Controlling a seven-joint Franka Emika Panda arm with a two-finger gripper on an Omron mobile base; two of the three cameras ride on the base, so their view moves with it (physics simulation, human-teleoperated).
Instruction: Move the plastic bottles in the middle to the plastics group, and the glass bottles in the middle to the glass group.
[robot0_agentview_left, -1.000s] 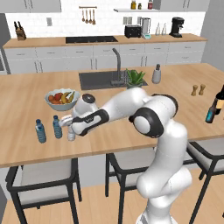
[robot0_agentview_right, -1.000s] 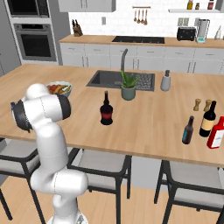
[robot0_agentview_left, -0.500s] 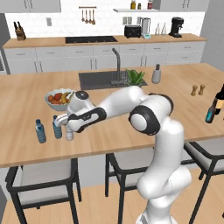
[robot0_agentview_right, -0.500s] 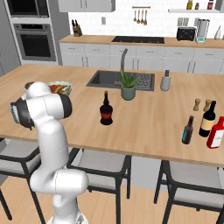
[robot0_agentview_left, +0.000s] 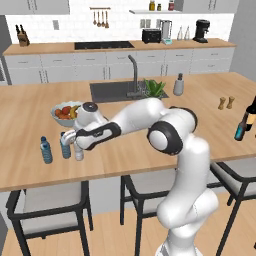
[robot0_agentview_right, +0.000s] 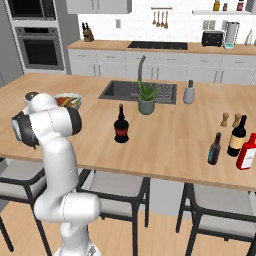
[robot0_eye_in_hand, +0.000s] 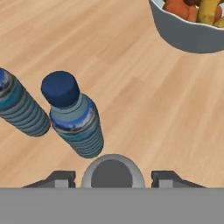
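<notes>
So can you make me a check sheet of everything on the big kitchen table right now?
Surface: wooden island counter, with sink.
Job's things: clear bottle beside two blue bottles; squat red-label bottle mid-counter; teal bottle by the wine bottle.
Clutter: fruit bowl, plant, red bottle, shakers.
Tool: fingers apart around the clear bottle's cap.
Cables: nothing seen.
Surroundings: stools, cabinets, oven.

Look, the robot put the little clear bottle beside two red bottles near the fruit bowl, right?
Not red: the two ribbed plastic bottles beside the small clear-whitish bottle are blue-tinted with blue caps, as the hand view shows. They do stand near the grey fruit bowl.
</notes>
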